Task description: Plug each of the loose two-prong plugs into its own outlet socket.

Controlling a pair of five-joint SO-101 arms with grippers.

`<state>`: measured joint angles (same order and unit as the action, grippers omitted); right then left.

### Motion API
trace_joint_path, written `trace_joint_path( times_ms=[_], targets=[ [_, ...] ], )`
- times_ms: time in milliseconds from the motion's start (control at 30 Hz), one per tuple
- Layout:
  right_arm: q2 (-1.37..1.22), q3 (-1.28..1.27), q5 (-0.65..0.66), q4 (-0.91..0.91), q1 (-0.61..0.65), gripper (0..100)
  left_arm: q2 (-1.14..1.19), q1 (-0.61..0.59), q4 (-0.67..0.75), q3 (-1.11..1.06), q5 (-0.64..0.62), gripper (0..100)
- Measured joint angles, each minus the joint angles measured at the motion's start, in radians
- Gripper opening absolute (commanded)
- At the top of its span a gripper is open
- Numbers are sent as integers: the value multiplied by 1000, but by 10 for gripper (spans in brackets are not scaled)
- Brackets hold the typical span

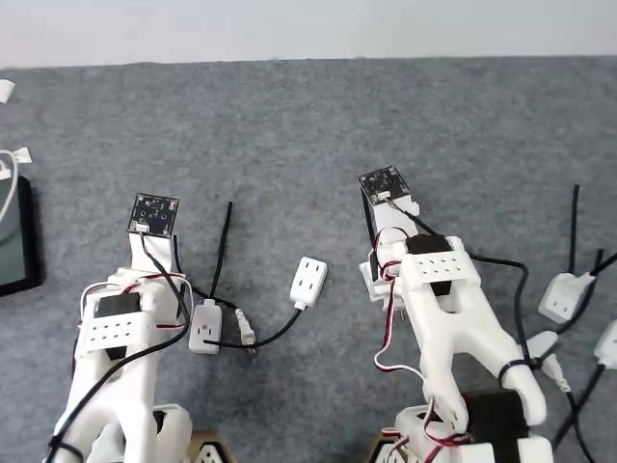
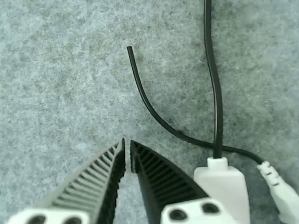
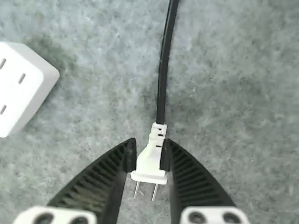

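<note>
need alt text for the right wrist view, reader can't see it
The right gripper is part open around a white two-prong plug, prongs pointing back toward the camera, its black cord running away over grey carpet. A white outlet block with slots lies apart from it on the carpet.

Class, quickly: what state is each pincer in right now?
Left pincer: closed, holding nothing.
Right pincer: part open around a small white plastic two-prong plug.

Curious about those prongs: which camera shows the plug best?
Right wrist view: the plug lies between the right gripper's part-open fingers, both prongs clear. From the high view the arm hides it; the left wrist view faces another plug.
</note>
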<state>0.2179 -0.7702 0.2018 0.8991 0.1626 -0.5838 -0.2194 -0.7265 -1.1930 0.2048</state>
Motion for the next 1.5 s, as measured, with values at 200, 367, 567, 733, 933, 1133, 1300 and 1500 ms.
trace_joint_path(
  times_ms=[200,367,567,733,933,1133,1300,1500],
  targets=[
    [-54,0,0,-17,-5,87,0,0,0,0,0,16],
    [-133,55,32,-25,-31,84,0,0,0,0,0,16],
    [-172,80,40,-25,-26,84,0,0,0,0,0,16],
    [-189,94,41,-15,-29,84,0,0,0,0,0,16],
    [-195,95,41,2,-29,84,0,0,0,0,0,16],
    [-199,95,44,2,-26,83,0,0,0,0,0,16],
    [-201,95,64,2,-29,82,0,0,0,0,0,16],
    [-201,95,72,2,-28,81,3,0,0,0,0,16]
  ],
)
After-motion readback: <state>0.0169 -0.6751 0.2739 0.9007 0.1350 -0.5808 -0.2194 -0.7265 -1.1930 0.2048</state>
